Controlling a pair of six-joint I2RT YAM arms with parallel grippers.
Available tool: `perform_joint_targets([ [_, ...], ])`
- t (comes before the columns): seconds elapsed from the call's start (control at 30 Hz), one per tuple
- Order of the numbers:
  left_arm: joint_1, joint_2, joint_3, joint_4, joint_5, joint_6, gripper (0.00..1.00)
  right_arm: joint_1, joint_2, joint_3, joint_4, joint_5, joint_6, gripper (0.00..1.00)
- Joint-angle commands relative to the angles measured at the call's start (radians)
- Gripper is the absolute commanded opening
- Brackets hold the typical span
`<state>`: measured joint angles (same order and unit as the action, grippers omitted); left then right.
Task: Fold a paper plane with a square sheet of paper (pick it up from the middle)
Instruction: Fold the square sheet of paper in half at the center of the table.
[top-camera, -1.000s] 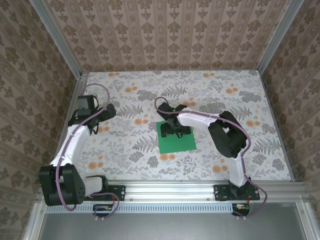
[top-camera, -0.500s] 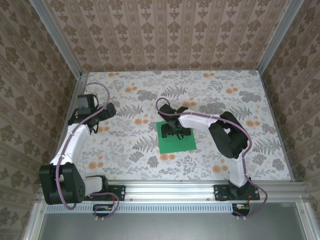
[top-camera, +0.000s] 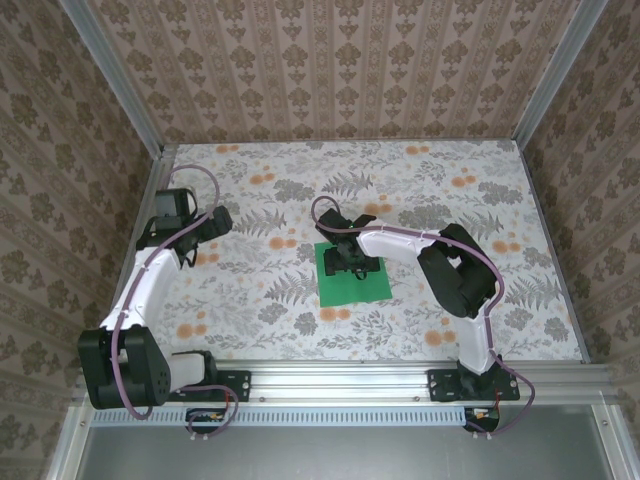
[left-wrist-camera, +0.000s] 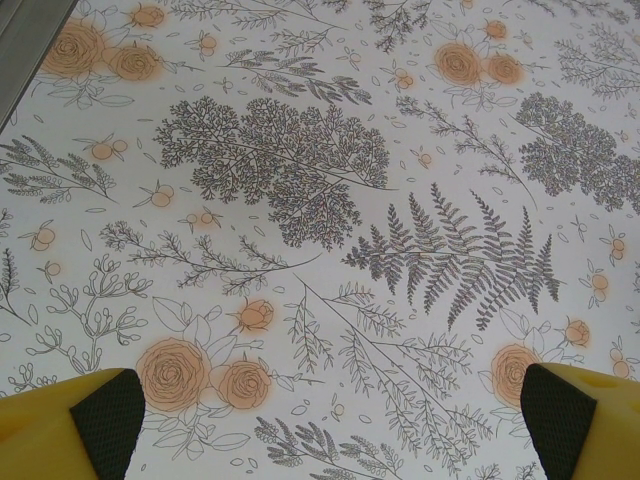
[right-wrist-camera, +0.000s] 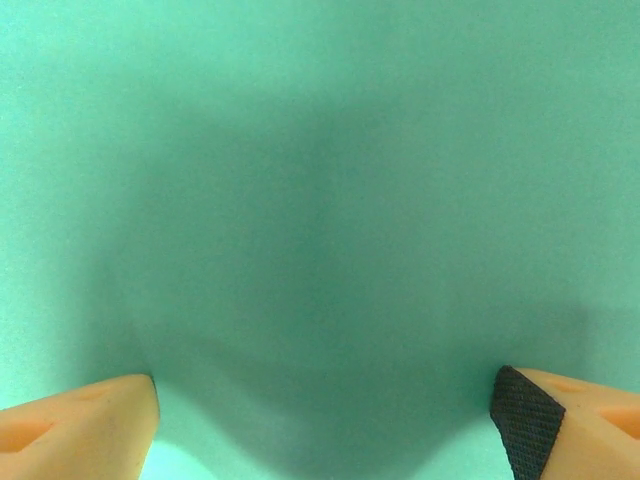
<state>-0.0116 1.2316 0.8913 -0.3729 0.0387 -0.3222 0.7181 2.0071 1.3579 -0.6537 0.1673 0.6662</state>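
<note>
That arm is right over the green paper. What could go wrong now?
The paper lies flat, so the open right gripper may slide over it or crumple it rather than pinch it. The left gripper is far off, so nothing pins the paper if it skids.

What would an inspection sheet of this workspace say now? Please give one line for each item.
Surface: floral tabletop, flat.
Job's things: green paper lies flat near the middle, partly under the right arm's wrist; no folds can be told.
Clutter: nothing seen.
Claws: left claw open above the tabletop; right claw open, close over the green paper.
Cables: a purple cable runs along each arm.
Surroundings: patterned walls; metal frame at the near edge.
</note>
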Motion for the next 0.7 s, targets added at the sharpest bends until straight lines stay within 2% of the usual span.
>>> perform_joint_targets([
  [0.0, 0.007, 0.011, 0.036, -0.016, 0.014, -0.001, 1.00, 0.000, 0.054, -0.042, -0.069, -0.013, 0.005, 0.85],
  [0.2, 0.007, 0.021, 0.035, -0.013, 0.042, -0.039, 1.00, 0.000, -0.037, -0.029, 0.016, -0.134, -0.004, 0.58],
  [0.3, 0.006, 0.039, 0.039, -0.001, 0.127, -0.051, 0.98, -0.007, -0.105, -0.053, 0.128, -0.255, -0.003, 0.39],
  [0.47, -0.017, 0.078, 0.039, 0.006, 0.217, -0.065, 0.93, -0.048, -0.190, -0.143, 0.412, -0.489, 0.067, 0.34],
  [0.67, -0.136, 0.108, 0.001, 0.065, 0.256, -0.119, 0.92, -0.100, -0.179, -0.214, 0.604, -0.687, 0.135, 0.33],
])
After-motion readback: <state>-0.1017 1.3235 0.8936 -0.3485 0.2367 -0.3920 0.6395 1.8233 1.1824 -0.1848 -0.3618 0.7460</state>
